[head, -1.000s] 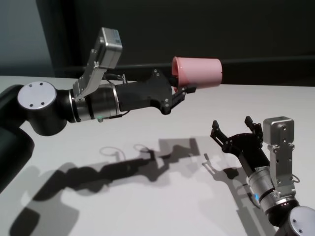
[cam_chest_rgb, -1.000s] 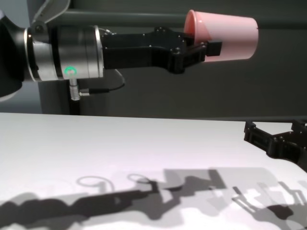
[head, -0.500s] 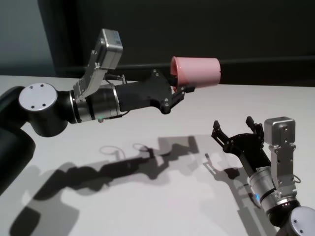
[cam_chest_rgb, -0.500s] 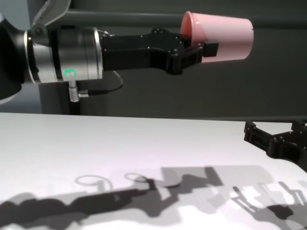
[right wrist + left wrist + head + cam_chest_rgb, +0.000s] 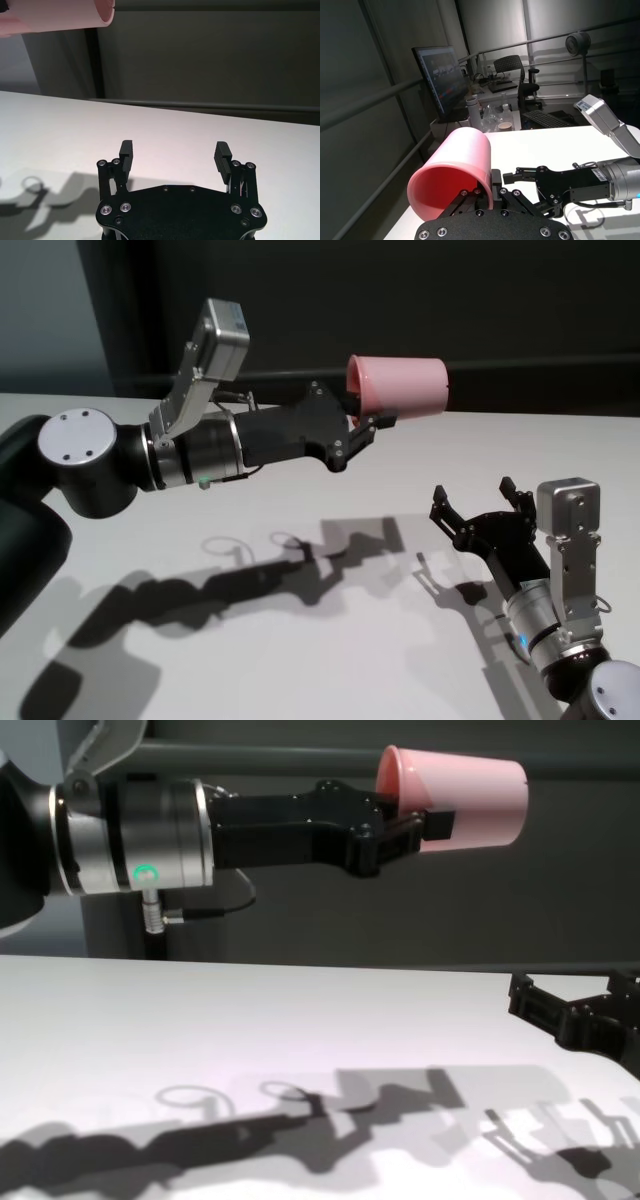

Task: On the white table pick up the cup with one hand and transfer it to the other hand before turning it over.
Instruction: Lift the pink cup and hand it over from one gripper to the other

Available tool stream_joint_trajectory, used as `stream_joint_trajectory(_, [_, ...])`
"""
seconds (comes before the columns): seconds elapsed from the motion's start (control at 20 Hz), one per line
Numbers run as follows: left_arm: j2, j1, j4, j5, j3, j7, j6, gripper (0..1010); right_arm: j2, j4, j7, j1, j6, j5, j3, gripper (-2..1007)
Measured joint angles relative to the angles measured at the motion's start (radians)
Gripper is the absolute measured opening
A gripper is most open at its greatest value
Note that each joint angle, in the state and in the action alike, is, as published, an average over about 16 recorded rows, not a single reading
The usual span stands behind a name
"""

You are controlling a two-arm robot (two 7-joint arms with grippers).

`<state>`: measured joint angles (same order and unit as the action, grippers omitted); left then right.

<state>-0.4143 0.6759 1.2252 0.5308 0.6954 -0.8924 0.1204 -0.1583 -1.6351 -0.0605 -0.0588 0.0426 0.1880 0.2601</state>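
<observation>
My left gripper [image 5: 372, 418] is shut on the rim of the pink cup [image 5: 400, 387] and holds it on its side high above the white table [image 5: 300, 640], its rim toward the gripper and its base pointing right. The cup also shows in the chest view [image 5: 465, 800], the left wrist view [image 5: 455, 172] and the right wrist view [image 5: 55, 15]. My right gripper [image 5: 478, 502] is open and empty, low over the table at the right, below and to the right of the cup. Its fingers [image 5: 125, 152] stand wide apart in the right wrist view.
A dark grey wall with a horizontal bar [image 5: 540, 362] runs behind the table. The arms' shadows [image 5: 260, 580] lie on the tabletop.
The left gripper with the cup has shifted very slightly left, then held still. The right gripper has hardly moved.
</observation>
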Motion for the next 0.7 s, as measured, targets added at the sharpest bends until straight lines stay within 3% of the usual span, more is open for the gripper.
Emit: stream_joint_trajectory(0.7, [-0.001, 0.003, 0.000, -0.002, 0.002, -0.003, 0.000, 48, 0.000, 0.000, 0.000, 0.000, 0.000, 0.000, 0.000, 1001])
